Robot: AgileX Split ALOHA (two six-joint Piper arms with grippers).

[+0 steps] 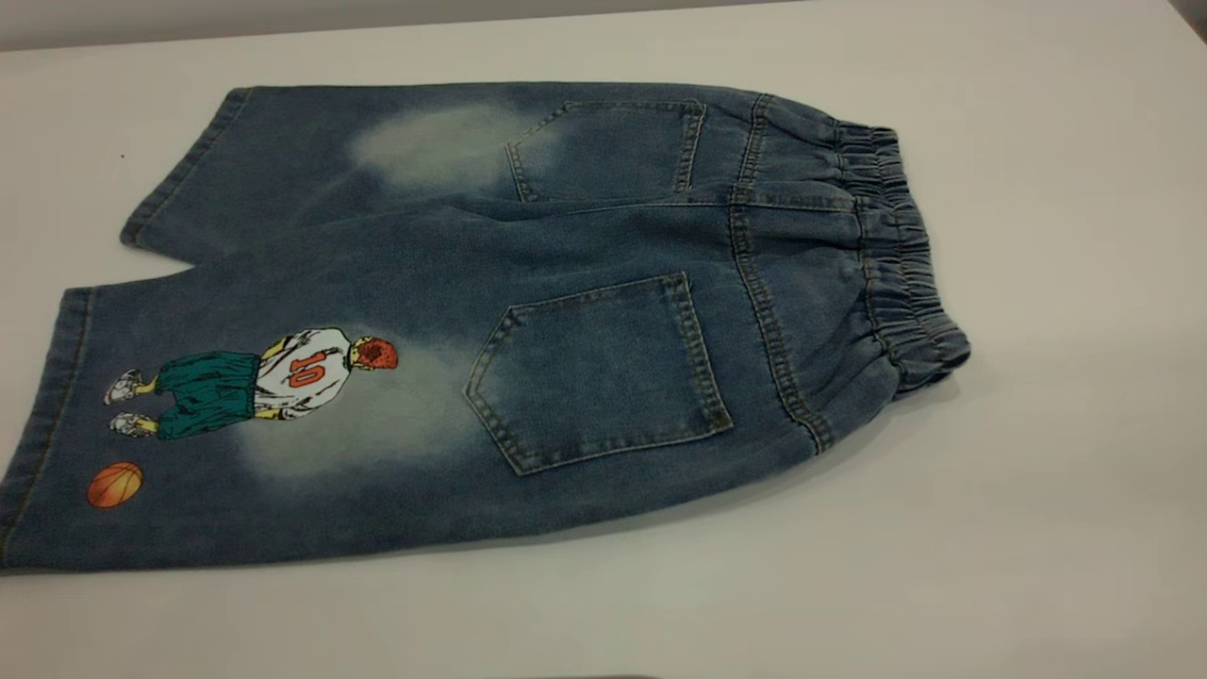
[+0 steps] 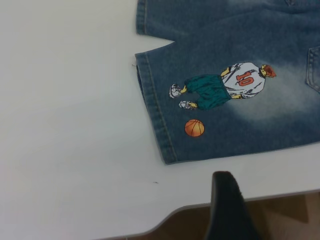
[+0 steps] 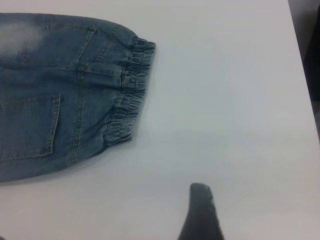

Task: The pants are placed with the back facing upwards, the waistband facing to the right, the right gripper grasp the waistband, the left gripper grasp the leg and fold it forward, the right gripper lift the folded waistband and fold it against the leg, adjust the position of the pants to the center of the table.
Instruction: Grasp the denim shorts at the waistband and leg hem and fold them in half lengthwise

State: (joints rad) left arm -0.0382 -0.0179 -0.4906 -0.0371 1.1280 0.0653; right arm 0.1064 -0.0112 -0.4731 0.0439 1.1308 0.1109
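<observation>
Nearest the camera in the exterior view, bare white table (image 1: 1037, 566) is seen, and just beyond it the near leg of the pants (image 1: 528, 321), laid flat with the back upward. A printed basketball player (image 1: 255, 382) and a small orange basketball (image 1: 114, 484) are carried on that leg near its hem (image 1: 42, 415) at the left. Two back pockets are shown, the near pocket (image 1: 599, 372) and the far pocket (image 1: 603, 151), and the elastic waistband (image 1: 905, 273) is turned to the right, as the task asks.

No fold has been made, so the work is judged to stand at its very start: the grasps are not yet taken. Neither arm is seen in the exterior view. In the left wrist view one dark fingertip of the left gripper (image 2: 227, 200) is seen over the table edge, apart from the hem; in the right wrist view one fingertip of the right gripper (image 3: 200, 212) is seen over bare table, well apart from the waistband. Whether either pair of fingers is wide or narrow cannot be told.

Next, the right gripper would need to be brought to the waistband and the left gripper to the leg hem. Nothing is seen lying in the way.
</observation>
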